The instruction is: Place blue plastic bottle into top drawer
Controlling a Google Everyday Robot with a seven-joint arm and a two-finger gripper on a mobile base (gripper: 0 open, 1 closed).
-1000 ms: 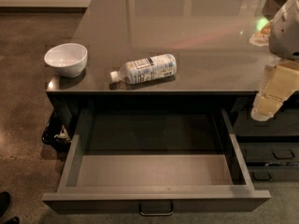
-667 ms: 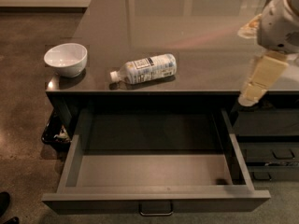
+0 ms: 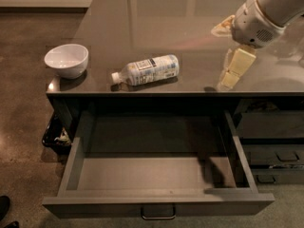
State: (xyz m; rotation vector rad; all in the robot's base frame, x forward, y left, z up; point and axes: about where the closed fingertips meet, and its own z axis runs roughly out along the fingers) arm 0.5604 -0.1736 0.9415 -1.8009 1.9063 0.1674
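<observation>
The blue plastic bottle (image 3: pixel 148 70) lies on its side on the dark counter top (image 3: pixel 190 18), white cap pointing left, label facing up. The top drawer (image 3: pixel 156 175) below it is pulled fully out and holds nothing; its metal handle (image 3: pixel 158 213) is at the front centre. My gripper (image 3: pixel 228 51) hangs over the right part of the counter, right of the bottle and apart from it. It is open and empty, with one pale finger (image 3: pixel 235 68) pointing down near the counter's front edge.
A white bowl (image 3: pixel 67 60) stands at the counter's left front corner. Smaller dark drawers (image 3: pixel 275 156) sit to the right of the open drawer. A dark object (image 3: pixel 54 134) lies on the floor under the counter's left side. A shoe tip (image 3: pixel 4 208) shows at bottom left.
My gripper has moved left and lower over the counter, closer to the bottle. The bottle, the bowl and the drawer have not moved.
</observation>
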